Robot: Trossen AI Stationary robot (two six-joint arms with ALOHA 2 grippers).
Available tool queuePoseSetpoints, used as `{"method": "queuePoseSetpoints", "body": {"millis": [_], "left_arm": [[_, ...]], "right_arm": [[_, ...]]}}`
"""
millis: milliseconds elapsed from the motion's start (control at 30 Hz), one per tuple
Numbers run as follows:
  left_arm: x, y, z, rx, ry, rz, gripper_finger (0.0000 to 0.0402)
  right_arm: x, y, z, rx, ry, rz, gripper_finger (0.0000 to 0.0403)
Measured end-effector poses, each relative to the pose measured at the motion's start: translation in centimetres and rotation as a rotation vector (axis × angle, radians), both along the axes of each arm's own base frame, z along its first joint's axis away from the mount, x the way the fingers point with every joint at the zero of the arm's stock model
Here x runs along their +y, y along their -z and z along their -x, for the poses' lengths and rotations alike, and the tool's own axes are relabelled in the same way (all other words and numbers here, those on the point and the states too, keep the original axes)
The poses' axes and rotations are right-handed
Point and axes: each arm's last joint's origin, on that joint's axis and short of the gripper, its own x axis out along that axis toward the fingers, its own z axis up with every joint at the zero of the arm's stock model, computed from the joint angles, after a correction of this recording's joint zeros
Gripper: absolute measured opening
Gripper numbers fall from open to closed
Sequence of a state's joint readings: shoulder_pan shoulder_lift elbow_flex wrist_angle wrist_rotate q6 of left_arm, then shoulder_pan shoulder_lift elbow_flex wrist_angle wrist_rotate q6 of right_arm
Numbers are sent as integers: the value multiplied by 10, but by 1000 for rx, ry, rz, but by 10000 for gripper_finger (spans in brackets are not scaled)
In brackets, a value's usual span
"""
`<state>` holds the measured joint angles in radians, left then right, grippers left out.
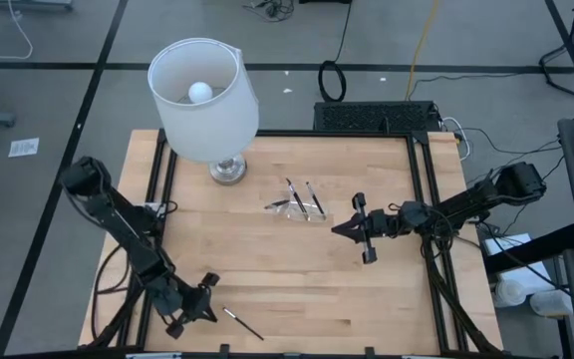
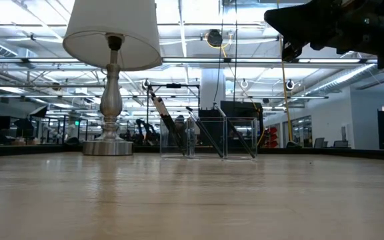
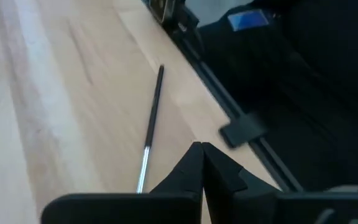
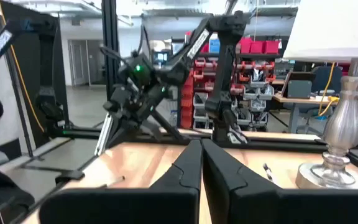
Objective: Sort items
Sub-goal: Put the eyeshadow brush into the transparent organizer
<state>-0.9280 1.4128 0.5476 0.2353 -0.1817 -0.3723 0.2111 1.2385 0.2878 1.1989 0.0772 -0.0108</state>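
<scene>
Wooden table [image 1: 267,279] carries a clear plastic tray [image 1: 297,207] near its middle, beside a white-shaded lamp [image 1: 205,100]; three dark sticks [image 1: 302,195] lean in the tray. One loose stick [image 1: 242,323] lies flat near the front edge, just beside the left gripper [image 1: 207,299]. The left wrist view shows that gripper's fingers pressed together with nothing between them, the stick [image 3: 150,127] lying just beside the tips. The right gripper [image 1: 352,228] hovers closed and empty close to the tray. Risk: the left jaws appear to have closed off the stick, so lifting now would raise nothing. A second closing attempt beside the thin, round stick could roll it toward the nearby table edge.
</scene>
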Motion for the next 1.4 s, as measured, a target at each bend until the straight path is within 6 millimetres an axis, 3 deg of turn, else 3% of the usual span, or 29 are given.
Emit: {"method": "queuePoseSetpoints", "body": {"millis": [467, 933, 1200, 1400], "left_arm": [[-24, 16, -44, 111, 76, 51, 2], [-27, 8, -52, 95, 37, 94, 2], [-44, 32, -59, 118, 20, 83, 1], [-58, 42, -86, 143, 5, 70, 1]], "right_arm": [[0, -3, 1, -32, 0, -28, 0], [3, -3, 1, -23, -29, -79, 0], [24, -2, 7, -14, -59, -7, 0], [29, 3, 8, 38, -75, -9, 0]]}}
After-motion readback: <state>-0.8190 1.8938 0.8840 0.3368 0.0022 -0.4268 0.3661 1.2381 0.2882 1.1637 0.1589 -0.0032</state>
